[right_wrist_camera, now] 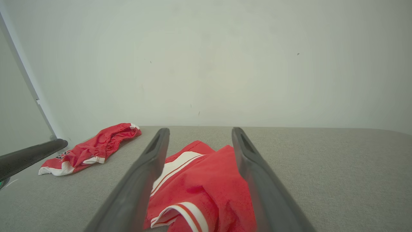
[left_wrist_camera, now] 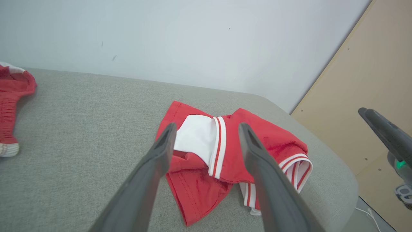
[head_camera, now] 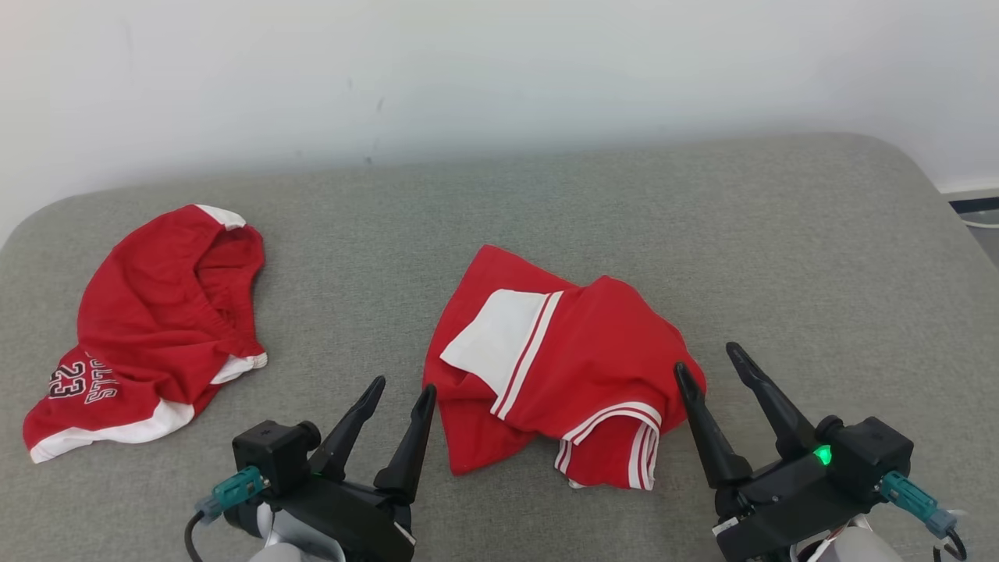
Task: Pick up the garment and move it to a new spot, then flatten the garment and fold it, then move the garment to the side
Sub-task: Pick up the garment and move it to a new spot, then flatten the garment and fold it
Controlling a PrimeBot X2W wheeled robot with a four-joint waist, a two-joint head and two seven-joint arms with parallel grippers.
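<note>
Crumpled red garment [head_camera: 593, 351], white-striped trim, lies between left gripper [head_camera: 404, 384] and right gripper [head_camera: 705, 357], both jaws wide apart, empty.

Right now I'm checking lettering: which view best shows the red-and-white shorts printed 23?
The head view: the red-and-white fabric shorts printed 23 lie whole, lettering visible. The right wrist view shows them small, low-angled; the left wrist view catches one cropped edge.

A plain indoor room, more test space than home: a grey fabric-covered pad [head_camera: 593, 195] stands against a bare white wall [head_camera: 499, 62], with a beige screwed board [left_wrist_camera: 363, 106] and a white cable [left_wrist_camera: 369, 216] alongside.
</note>
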